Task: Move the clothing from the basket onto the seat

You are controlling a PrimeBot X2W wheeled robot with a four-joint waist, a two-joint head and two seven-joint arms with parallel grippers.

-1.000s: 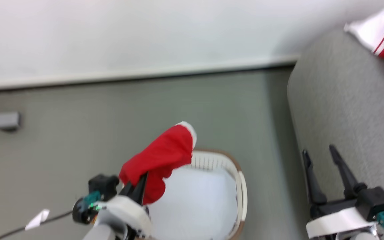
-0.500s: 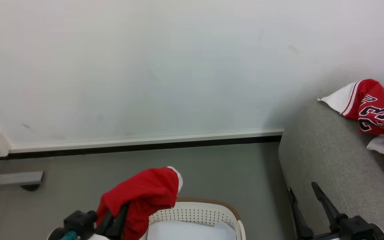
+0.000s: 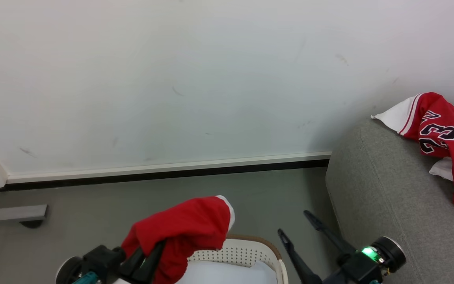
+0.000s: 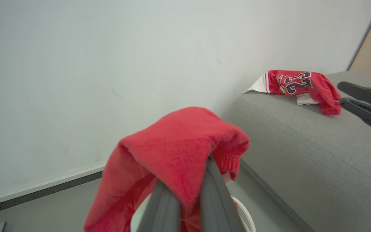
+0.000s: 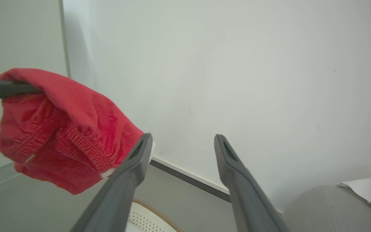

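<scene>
Left pincer (image 3: 150, 252) clamps red clothing (image 3: 187, 225), seemingly above the basket (image 3: 242, 254); right pincer (image 3: 293, 222) gapes wide.

head cam sits up high, looking forward and down at the wall (image 3: 172, 79) and floor (image 3: 93, 201), basket (image 3: 246, 253) rim just poking in at the bottom. left wrist cam is right up close behind the red garment (image 4: 179, 141), facing the sofa (image 4: 301, 145). right wrist cam faces the wall from just beside that garment. all three catch the garment, the wall and a bit of sofa
</scene>
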